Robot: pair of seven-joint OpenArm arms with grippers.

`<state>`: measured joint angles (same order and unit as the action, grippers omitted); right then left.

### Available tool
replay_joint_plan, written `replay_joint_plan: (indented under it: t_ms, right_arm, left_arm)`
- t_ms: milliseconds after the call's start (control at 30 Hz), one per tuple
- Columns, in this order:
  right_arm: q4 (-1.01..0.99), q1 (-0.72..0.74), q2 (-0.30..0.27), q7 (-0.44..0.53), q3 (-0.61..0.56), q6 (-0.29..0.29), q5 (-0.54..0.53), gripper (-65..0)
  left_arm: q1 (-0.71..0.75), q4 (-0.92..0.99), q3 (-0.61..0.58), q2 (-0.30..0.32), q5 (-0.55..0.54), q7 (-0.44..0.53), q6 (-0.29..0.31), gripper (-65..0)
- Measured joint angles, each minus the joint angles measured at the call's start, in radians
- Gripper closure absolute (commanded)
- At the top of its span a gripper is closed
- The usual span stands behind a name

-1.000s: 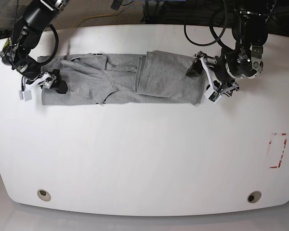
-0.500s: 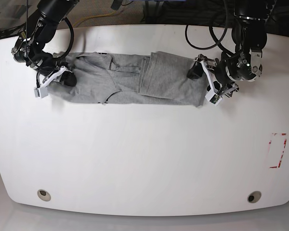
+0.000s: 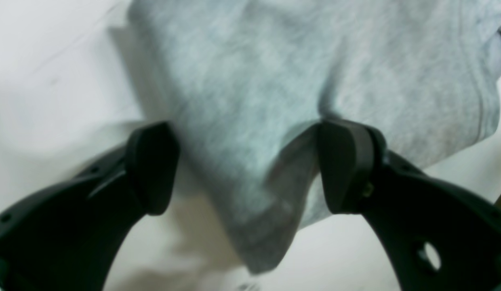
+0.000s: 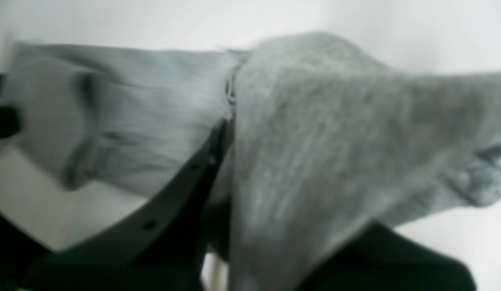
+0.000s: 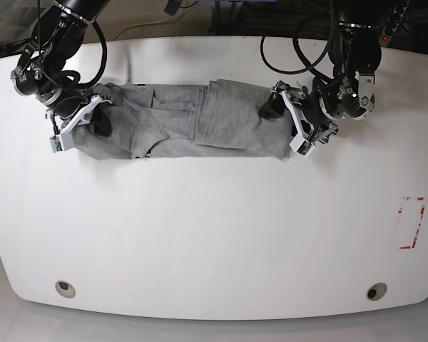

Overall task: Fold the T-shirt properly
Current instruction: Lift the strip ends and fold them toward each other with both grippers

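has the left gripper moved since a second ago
Yes. In the base view the left gripper has shifted slightly above the table, away from the red tape mark.

Right pincer (image 4: 230, 169) tips buried under T-shirt (image 4: 315, 133) (blurred); cloth cut off rightward.

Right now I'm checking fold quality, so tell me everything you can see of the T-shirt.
The T-shirt is light heather-grey soft knit, lying as a long band across the far part of the white table, one panel folded over near its middle, creased toward the base view's left. The right gripper is closed on that end, lifting cloth. The left gripper stands open astride the other end's corner.
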<state>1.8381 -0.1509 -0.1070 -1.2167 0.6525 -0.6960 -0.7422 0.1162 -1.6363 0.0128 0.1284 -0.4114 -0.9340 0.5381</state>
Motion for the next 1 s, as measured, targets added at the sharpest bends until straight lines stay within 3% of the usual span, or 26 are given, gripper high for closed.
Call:
replay_joint_plan:
  t_ms: [200,300,467,667,933,1000]
  right_arm:
    - [0.097,-0.013,0.061,-0.08,-0.017,0.004,-0.11,0.0]
    - [0.106,-0.028,0.079,-0.078,-0.109,0.006,-0.151,0.0]
    - [0.103,-0.028,0.162,-0.079,-0.263,0.003,-0.179,0.0]
    - [0.035,0.017,0.214,-0.019,-0.382,0.004,-0.076,0.0]
    - [-0.077,0.089,0.212,0.056,-0.424,0.005,0.042,0.0]
    - [-0.088,0.103,0.209,0.057,-0.425,0.006,0.078,-5.1]
  left_arm:
    - [0.002,0.002,0.0,-0.025,0.001,0.0,0.0,-50.4]
    - [0.0,0.003,-0.001,-0.035,0.0,0.0,0.0,-50.4]
    - [0.001,0.003,0.0,-0.033,0.0,0.0,0.0,-50.4]
    - [0.003,0.003,0.0,-0.035,0.0,0.0,0.0,-50.4]
    - [0.003,0.003,0.001,-0.034,0.0,0.0,0.0,-50.4]
    - [0.003,0.003,0.001,-0.035,0.0,0.0,0.0,-50.4]
